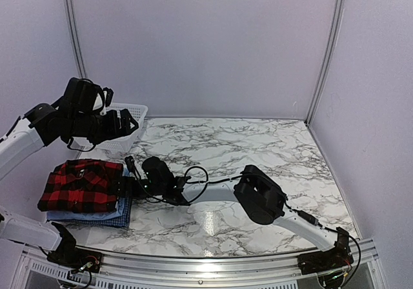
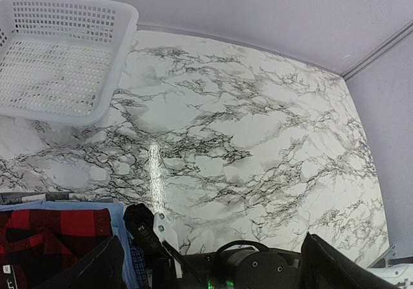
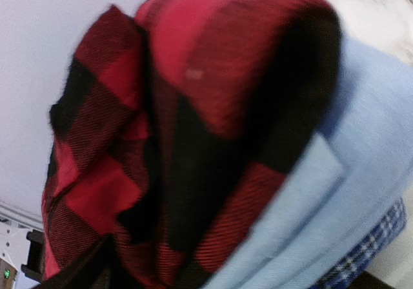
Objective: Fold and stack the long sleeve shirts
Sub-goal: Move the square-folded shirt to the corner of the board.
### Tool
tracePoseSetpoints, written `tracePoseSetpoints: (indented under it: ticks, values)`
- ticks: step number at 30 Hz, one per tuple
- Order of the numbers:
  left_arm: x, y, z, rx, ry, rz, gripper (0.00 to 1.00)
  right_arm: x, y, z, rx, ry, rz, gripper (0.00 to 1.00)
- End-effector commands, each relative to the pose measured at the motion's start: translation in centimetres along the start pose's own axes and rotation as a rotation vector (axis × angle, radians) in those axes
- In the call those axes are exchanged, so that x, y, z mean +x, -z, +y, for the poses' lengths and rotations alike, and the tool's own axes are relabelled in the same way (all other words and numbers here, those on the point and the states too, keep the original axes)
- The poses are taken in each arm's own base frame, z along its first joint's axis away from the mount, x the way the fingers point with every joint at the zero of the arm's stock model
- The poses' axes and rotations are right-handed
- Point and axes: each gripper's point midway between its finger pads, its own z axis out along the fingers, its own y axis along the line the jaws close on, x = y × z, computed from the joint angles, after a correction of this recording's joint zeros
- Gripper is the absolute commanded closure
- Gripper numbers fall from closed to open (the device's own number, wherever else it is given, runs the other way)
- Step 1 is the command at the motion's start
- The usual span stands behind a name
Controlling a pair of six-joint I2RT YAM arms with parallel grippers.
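Note:
Three folded shirts lie stacked at the table's left. The red-and-black plaid flannel shirt (image 1: 80, 184) is on top, the light blue shirt (image 1: 84, 215) is under it, and the blue checked shirt (image 1: 121, 217) is at the bottom. My right gripper (image 1: 127, 176) reaches across the table to the stack's right edge. Its jaws stand wide apart against the cloth. Its wrist view is filled with plaid (image 3: 168, 128), light blue (image 3: 335, 199) and checked (image 3: 377, 237) fabric. My left gripper (image 1: 131, 122) is open and empty, raised high at the back left. Its fingers (image 2: 103, 264) frame the table.
A white plastic mesh basket (image 1: 132, 111) stands at the back left corner, also in the left wrist view (image 2: 97, 95). The right arm (image 1: 258, 195) lies low across the marble table (image 1: 258, 147). White walls close in the back and sides.

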Motion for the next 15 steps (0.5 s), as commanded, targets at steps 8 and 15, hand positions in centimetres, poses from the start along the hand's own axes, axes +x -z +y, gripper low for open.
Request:
tracePoseSetpoints:
  ticks: [8, 15]
  values:
    - [-1.6, 2.7, -0.2, 0.014, -0.009, -0.062, 0.01, -3.6, 4.9, 6.4, 0.000, 0.118, -0.078, 0.02]
    - [-3.4, 4.2, -0.8, 0.028, -0.014, -0.119, 0.01, -6.1, 10.8, 7.4, 0.117, 0.181, -0.143, 0.01]
